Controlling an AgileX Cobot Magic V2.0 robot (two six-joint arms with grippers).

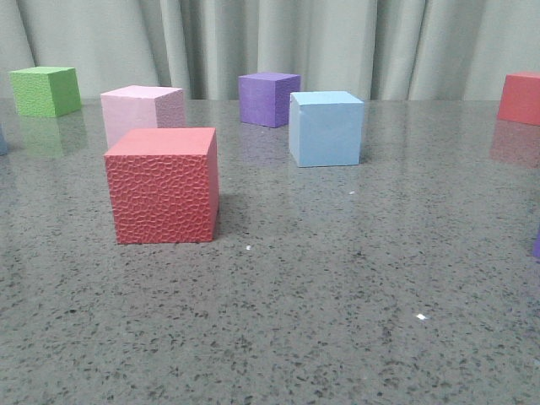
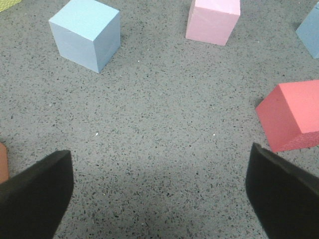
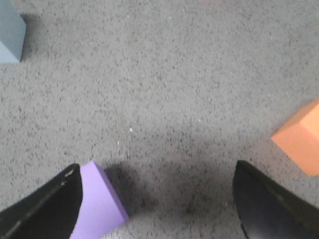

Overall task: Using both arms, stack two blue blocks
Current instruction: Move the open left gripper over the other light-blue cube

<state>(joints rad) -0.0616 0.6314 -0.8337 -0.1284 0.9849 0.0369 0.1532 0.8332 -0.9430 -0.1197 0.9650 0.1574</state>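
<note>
Both tools are spread wide and empty above the counter (image 1: 337, 295); left tool (image 2: 159, 194), right tool (image 3: 157, 204); one blue block (image 1: 326, 128) sits untouched.

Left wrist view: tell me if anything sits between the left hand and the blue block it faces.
Nothing visible does. The left hand is open over bare table, and the blue block stands beyond it with only grey surface between. The pink cube and red cube sit off to the side.
</note>
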